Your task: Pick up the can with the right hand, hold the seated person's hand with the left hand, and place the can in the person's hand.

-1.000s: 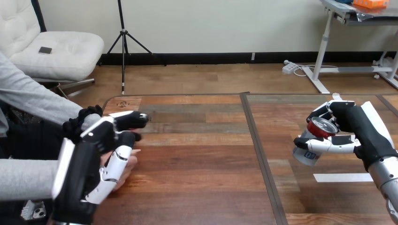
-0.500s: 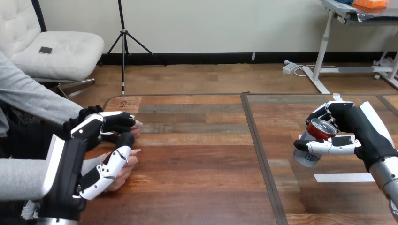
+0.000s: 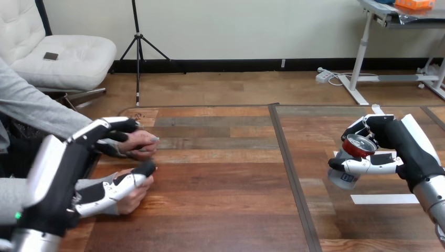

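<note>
On the wooden desk, the job looks about one third done, with the can on the far side from the person who should receive it; the desk runs across the whole view, and the two ends of the task are well apart on it.

At the left edge, the left hand reaches in toward the person; its fingers and thumb are spread wide and fairly straight, the fingers lying over the person's farther hand and the thumb resting along the person's nearer hand; nothing is seen curled round either hand, so I judge the holding step begun but not made; neither of the person's hands is turned palm up as far as can be seen.

At the right side, the right hand is wrapped round the can, thumb across its body and the fingers behind; the can is tilted, its red top facing up and toward the camera; it appears raised off the desk, though its base is too close to the surface to be sure; so the pickup reads as done.

Just in front of it lies a strip of white tape; left to do, by my reckoning: close on the person's hand, carry the can across the desk, and set it in the palm.
</note>
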